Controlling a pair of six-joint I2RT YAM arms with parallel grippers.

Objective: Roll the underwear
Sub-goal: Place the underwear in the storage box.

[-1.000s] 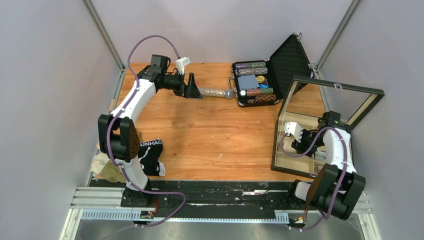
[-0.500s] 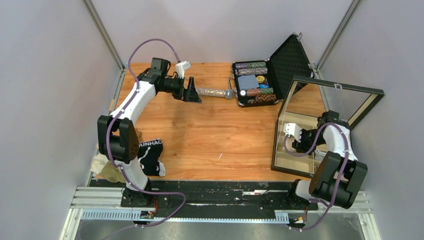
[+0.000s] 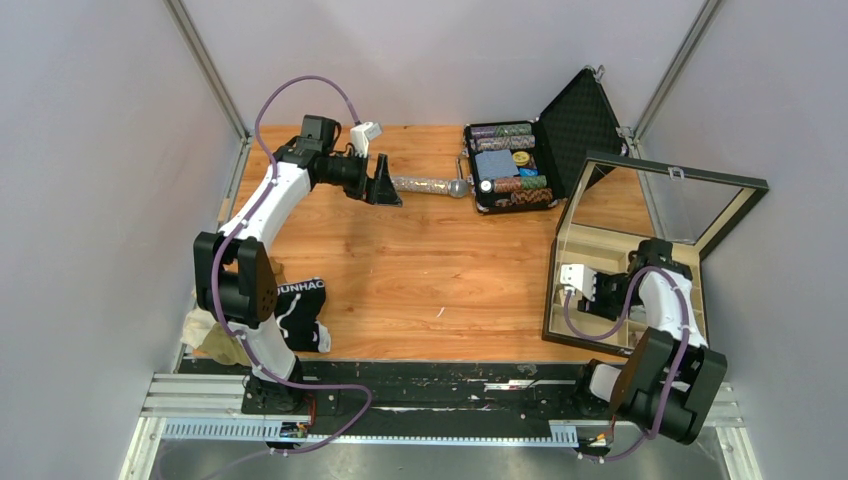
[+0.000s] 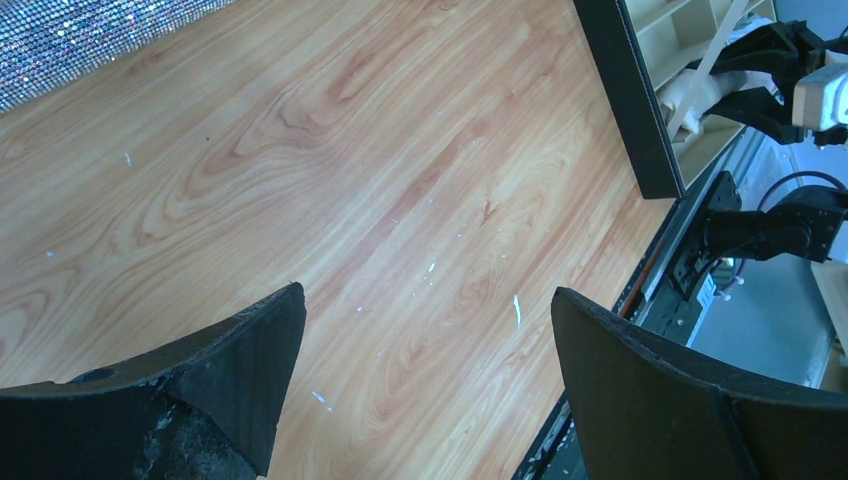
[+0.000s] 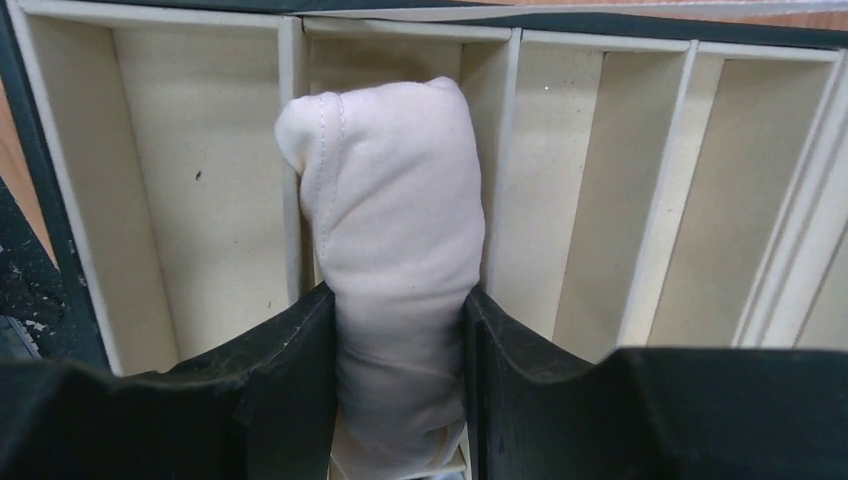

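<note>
My right gripper [image 5: 400, 330] is shut on a rolled white underwear [image 5: 395, 200] and holds it over the second compartment from the left of the cream divided box [image 5: 200, 180]. In the top view the right gripper [image 3: 598, 290] is inside that glass-lidded box [image 3: 556, 300]. More underwear lies in a pile at the near left by the left arm's base: a black pair with white waistband lettering [image 3: 302, 300], a cream-beige one [image 3: 200, 325] and an olive-green one [image 3: 230, 348]. My left gripper [image 3: 386, 186] is open and empty at the far left, above bare wood [image 4: 425, 330].
A glittery silver microphone [image 3: 430, 185] lies just right of the left gripper; it also shows in the left wrist view [image 4: 90, 35]. An open black case of poker chips [image 3: 507, 165] stands at the back. The box's glass lid [image 3: 660, 200] is propped open.
My right gripper has moved toward the near side of the box with the white roll in it. My left gripper has hardly moved.
</note>
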